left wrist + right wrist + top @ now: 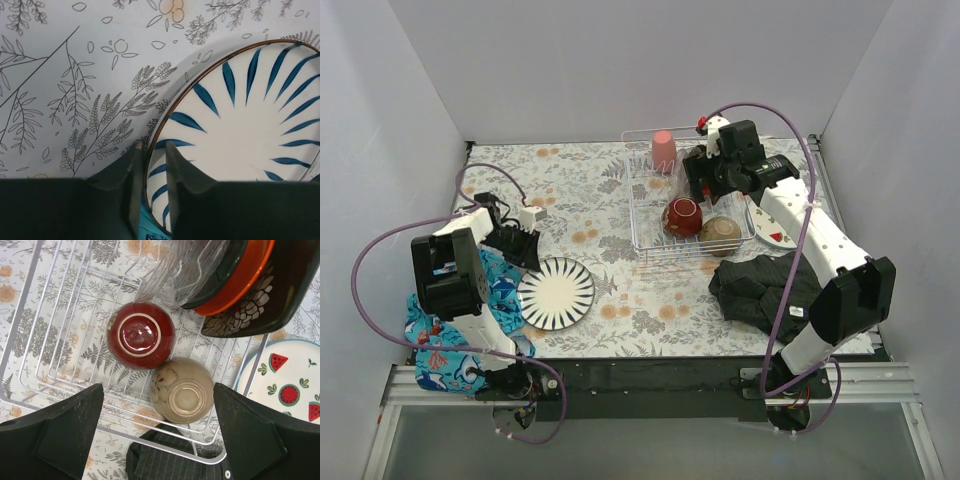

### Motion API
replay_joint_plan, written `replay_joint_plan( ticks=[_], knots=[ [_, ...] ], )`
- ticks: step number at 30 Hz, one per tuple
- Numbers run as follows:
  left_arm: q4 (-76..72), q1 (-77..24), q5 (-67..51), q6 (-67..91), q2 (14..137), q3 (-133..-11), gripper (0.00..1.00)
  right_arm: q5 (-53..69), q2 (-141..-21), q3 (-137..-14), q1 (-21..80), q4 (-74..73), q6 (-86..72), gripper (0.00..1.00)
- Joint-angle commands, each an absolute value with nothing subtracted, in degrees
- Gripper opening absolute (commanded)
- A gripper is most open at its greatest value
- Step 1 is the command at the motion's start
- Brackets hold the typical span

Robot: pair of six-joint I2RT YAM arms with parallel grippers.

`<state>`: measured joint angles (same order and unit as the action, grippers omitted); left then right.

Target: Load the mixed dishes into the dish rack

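Observation:
A white plate with dark blue stripes [556,293] lies at the front left, its left edge over the blue patterned cloth [450,335]. My left gripper [525,250] is closed over the plate's rim [150,165], one finger [134,170] outside it and one on the plate face. The white wire dish rack [633,205] holds a pink cup [663,152], an upturned red bowl [141,335], an upturned tan-bottomed bowl [182,390], and black and orange plates [240,275] on edge. My right gripper [157,390] hangs open and empty above the tan bowl.
A white plate with red watermelon marks [285,385] lies on the table right of the rack. The black cloth [765,285] is bunched at the rack's near right corner. Blue cloth [150,227] shows under the striped plate. White walls enclose the table.

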<state>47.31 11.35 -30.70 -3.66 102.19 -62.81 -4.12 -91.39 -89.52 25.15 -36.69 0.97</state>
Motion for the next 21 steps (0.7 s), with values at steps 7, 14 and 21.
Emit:
replay_joint_plan(
  ticks=[7, 14, 21],
  knots=[
    [50.5, 10.5, -31.4, -0.8, 99.4, -67.7, 0.00, 39.9, -97.4, -97.7, 27.5, -30.9, 17.6, 0.98],
    [55.2, 8.4, -34.4, -2.2, 88.9, -70.5, 0.00, 42.7, -106.2, -101.6, 38.1, -30.4, 21.6, 0.98],
    [53.0, 7.0, -38.8, -2.6, 75.4, -66.1, 0.00, 40.5, -114.2, -105.5, 44.0, -28.4, 25.0, 0.98]
  ],
)
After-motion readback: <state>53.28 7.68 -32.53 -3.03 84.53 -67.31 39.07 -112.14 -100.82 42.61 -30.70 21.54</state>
